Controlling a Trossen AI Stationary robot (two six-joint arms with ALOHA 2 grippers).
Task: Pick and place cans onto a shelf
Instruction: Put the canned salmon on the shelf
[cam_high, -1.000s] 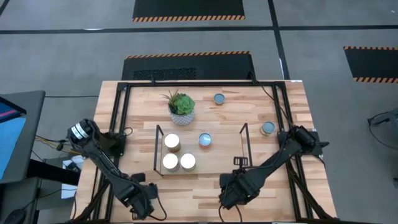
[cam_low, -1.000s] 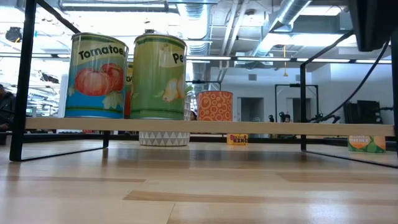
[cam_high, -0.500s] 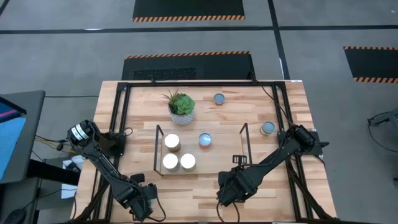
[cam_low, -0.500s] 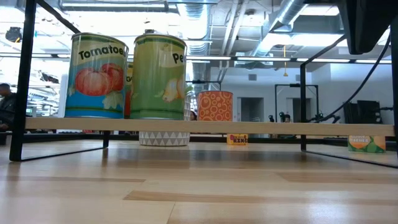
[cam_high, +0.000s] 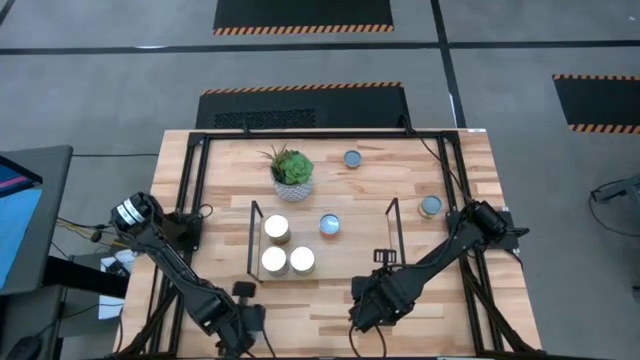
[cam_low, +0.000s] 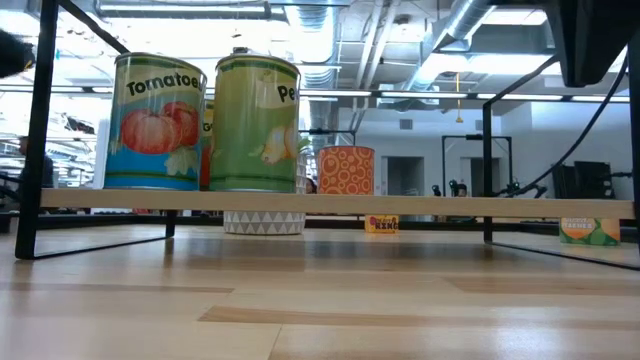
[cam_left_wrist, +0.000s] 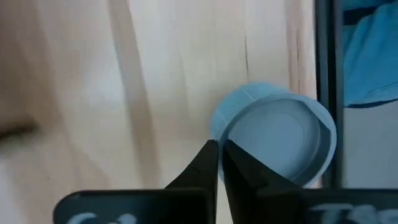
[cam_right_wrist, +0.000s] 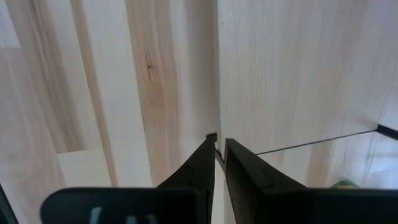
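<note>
The shelf (cam_high: 350, 255) stands mid-table and carries several cans: three white-topped ones (cam_high: 277, 229) (cam_high: 274, 261) (cam_high: 302, 260) and a blue-topped one (cam_high: 330, 224). In the low view the tomato can (cam_low: 155, 122), a green can (cam_low: 257, 123) and an orange can (cam_low: 346, 170) stand upright on its board (cam_low: 400, 204). Two more cans (cam_high: 352, 158) (cam_high: 430, 206) stand on the table. My left gripper (cam_high: 240, 322) is shut near the front left; its tips (cam_left_wrist: 219, 148) show beside a light-blue round thing (cam_left_wrist: 277, 137). My right gripper (cam_right_wrist: 217, 144) hangs slightly open in front of the shelf.
A green succulent in a white pot (cam_high: 292, 172) stands behind the shelf's left end. A black frame (cam_high: 190, 200) runs around the table. The shelf's wire uprights (cam_high: 252, 240) (cam_high: 396, 235) stand at its short ends. Bare wood lies along the table's near edge.
My left gripper has shifted a little toward the table's right edge and rolled about its own axis, so a dark part of it now shows on the shelf side. The cans, the shelf and my right arm have kept still.
</note>
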